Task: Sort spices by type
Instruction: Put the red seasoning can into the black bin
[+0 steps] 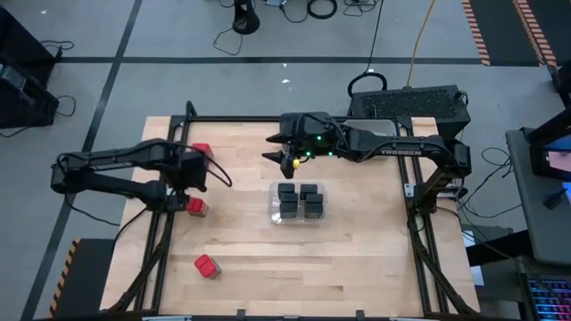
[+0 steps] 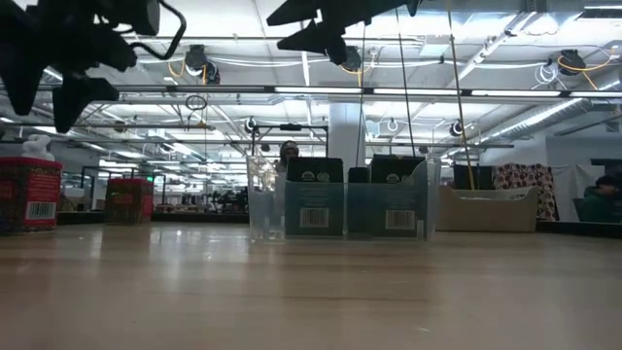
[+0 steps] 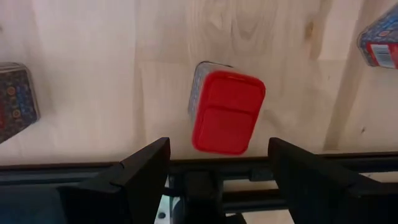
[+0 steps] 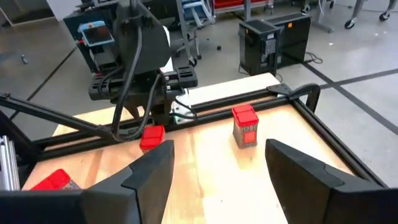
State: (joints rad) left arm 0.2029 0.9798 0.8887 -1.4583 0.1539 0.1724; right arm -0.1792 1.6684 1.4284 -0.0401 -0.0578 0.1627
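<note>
Wooden table [image 1: 357, 259] inside a black frame [image 1: 232, 120], seen from above; left arm [image 1: 116, 165] reaching in from the left side, right arm [image 1: 393, 147] from the right, stretched toward the far middle; clear bin [image 1: 299, 202] at the table's centre, holding four black boxes [image 1: 287, 193] in a two-by-two block, labels showing through the wall in the low view; left gripper [image 3: 217, 155] raised above the table's left part, fingers [image 3: 140, 171] apart and empty, directly over an upright red box [image 3: 225, 111] with wood showing between; right gripper [image 1: 278, 147] raised near the far edge, just beyond the bin, fingers [image 4: 146, 171] apart, nothing between them; another red box [image 1: 202, 150] upright by the far left corner; third red box [image 1: 207, 266] upright toward the near left, well apart from the others.
</note>
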